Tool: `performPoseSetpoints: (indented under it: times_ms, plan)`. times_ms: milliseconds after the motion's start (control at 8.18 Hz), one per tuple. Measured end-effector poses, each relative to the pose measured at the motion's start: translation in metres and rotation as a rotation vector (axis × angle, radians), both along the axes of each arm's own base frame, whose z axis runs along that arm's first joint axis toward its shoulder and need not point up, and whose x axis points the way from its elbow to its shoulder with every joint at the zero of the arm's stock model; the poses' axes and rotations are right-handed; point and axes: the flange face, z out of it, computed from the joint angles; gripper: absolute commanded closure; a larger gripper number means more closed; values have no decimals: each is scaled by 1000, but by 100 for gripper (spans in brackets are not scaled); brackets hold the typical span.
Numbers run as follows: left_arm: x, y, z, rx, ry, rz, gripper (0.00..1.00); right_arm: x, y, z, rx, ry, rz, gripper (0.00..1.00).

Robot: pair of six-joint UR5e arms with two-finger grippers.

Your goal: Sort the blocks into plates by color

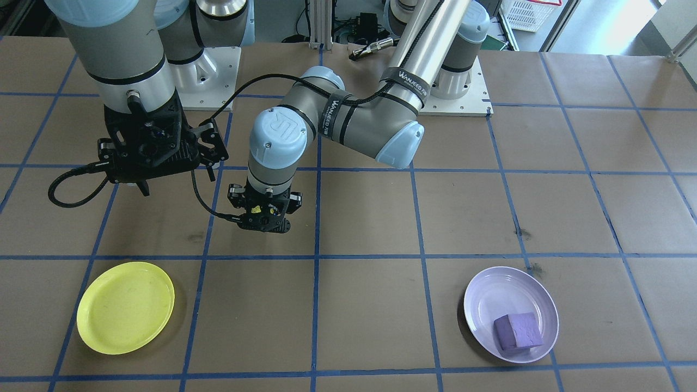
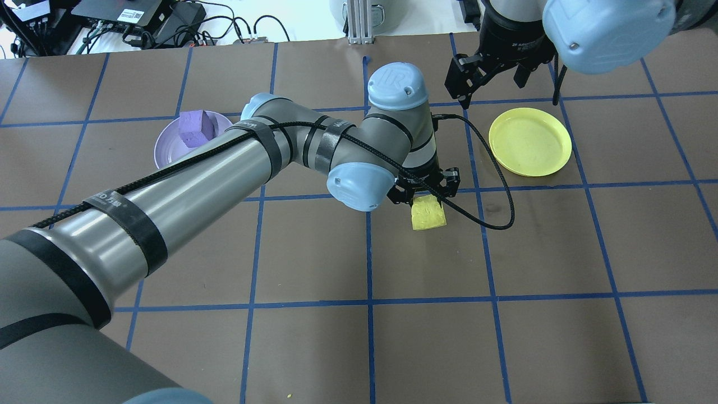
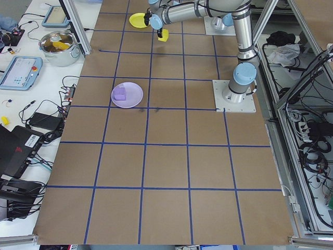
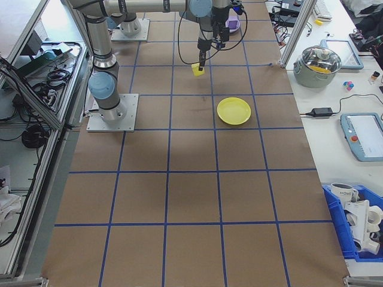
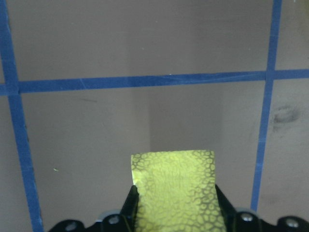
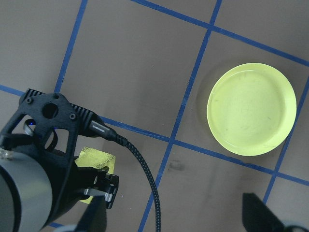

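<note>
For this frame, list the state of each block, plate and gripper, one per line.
Small rough yellow foam block: gripped by the left gripper, off any plate.
Small purple foam block: lying in the pale lavender plastic plate.
Round yellow plastic plate: empty.
Right gripper: open, holding nothing.

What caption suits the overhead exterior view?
Left gripper holds the yellow block; purple block lies in lavender plate.
</note>
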Motion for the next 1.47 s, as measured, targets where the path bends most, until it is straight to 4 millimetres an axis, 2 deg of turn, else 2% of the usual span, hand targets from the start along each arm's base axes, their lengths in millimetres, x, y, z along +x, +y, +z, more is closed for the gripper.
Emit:
performPoseSetpoints:
  times_ms: [244,367,489,611,733,1100,1467]
  plan:
    - [-14,2,-13,9,-9,10,100,0,0,1,-1,3,0,0]
    - [-18,3,-22,19,-17,11,96,0,0,1,-1,4,0,0]
    - [-19,2,-32,27,-26,12,44,-1,0,0,-1,5,0,0]
    - [-21,1,-38,26,-33,15,11,-1,0,0,-1,6,0,0]
    - [-21,0,-41,26,-38,29,0,-1,0,1,-2,9,-1,0]
    - [-26,-5,-36,-11,-9,182,0,-2,1,2,-3,12,0,0]
    - [-26,-5,-24,-46,14,165,0,-1,0,1,-2,5,1,0]
